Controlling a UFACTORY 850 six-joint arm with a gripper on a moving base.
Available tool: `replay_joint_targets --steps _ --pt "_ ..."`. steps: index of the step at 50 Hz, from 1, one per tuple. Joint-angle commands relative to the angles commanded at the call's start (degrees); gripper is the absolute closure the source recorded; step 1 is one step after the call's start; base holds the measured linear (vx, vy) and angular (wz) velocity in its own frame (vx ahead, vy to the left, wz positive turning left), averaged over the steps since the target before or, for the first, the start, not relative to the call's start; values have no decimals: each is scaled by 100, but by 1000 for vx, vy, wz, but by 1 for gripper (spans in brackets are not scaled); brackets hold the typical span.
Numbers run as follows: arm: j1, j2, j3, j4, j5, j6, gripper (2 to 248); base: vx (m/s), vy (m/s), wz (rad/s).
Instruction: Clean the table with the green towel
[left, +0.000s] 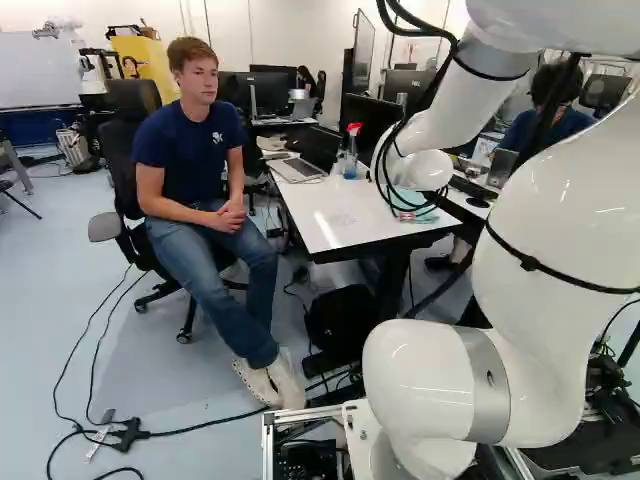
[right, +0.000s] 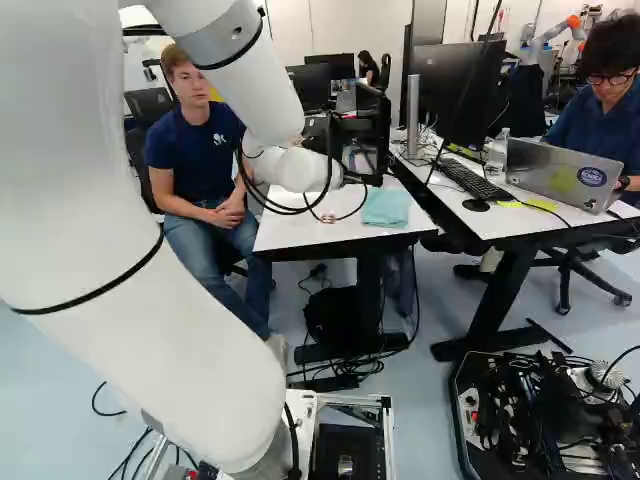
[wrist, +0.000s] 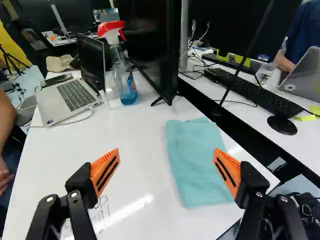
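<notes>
The gripper (right: 356, 180) hangs over the white table (right: 285, 232) in the right base view. In the wrist view the gripper (wrist: 166, 162) has its orange-padded fingers wide apart with nothing gripped. A folded, light green-blue towel (wrist: 197, 162) lies flat on the table, ahead of the gripper and partly between its fingers, nearer the one on the table-edge side. Beside the other finger, faint dark scribbles (wrist: 100, 212) mark the tabletop. The right base view shows the towel (right: 386, 207) near the table's front corner; in the left base view the arm partly covers it.
A spray bottle with a red head (wrist: 124, 82) and an open laptop (wrist: 74, 95) stand farther along the table, near a black monitor (wrist: 156, 45). A second desk with a keyboard (wrist: 252, 91) stands alongside. A person (left: 205, 190) sits close beside the table.
</notes>
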Motion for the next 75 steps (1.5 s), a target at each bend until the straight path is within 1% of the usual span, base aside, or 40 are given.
replay_joint_targets --steps 16,37,47,75 --pt "-132 -275 -503 110 -639 0 3 0 0 0" --pt "-192 -649 -1176 249 -1447 0 3 0 0 0" --pt "-219 -866 -1438 265 -1532 0 3 0 0 0" --pt "-320 -1570 -2031 266 -1538 0 3 0 0 0"
